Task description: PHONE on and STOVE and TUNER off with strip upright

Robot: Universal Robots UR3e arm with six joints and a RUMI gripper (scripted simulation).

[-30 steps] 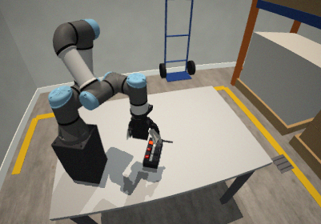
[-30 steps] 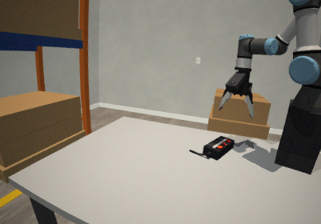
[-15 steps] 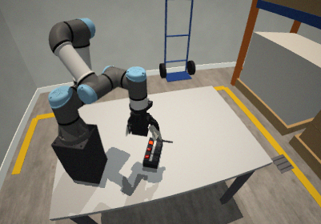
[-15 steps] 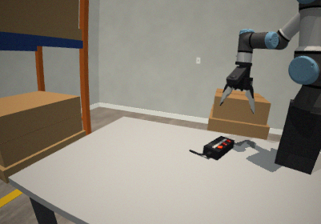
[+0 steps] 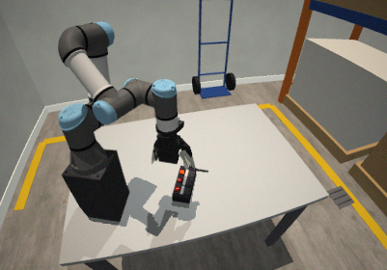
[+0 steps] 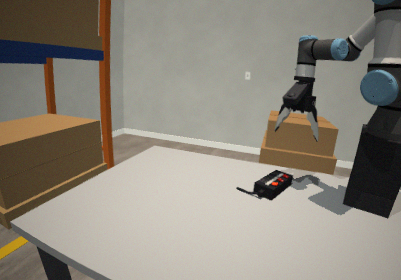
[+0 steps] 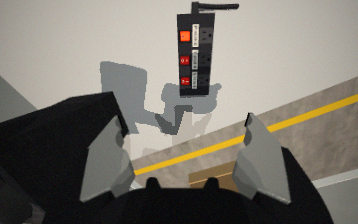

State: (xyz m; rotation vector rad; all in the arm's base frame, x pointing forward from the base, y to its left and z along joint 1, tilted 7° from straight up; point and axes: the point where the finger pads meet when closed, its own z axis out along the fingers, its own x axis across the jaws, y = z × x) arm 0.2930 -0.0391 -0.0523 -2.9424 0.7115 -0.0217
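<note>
A black power strip [image 5: 184, 182] lies face up on the white table, near the arm's base. It also shows in the exterior view [image 6: 273, 183] and in the wrist view [image 7: 195, 55]. It has three red switches in a row. In the wrist view the top switch [image 7: 185, 36] glows brighter than the other two [image 7: 185, 60] [image 7: 185, 81]. The labels are too small to read. A short black cord [image 7: 215, 6] sticks out of the end by the bright switch. My gripper [image 6: 298, 121] hangs well above the strip, open and empty; its fingers show in the wrist view [image 7: 184, 150].
The arm's black pedestal [image 5: 96, 183] stands at the table's near left corner. Cardboard boxes [image 6: 301, 140] sit on the floor behind the table. A shelf with boxes [image 6: 31, 150] stands to one side. A blue hand truck [image 5: 214, 53] leans on the far wall.
</note>
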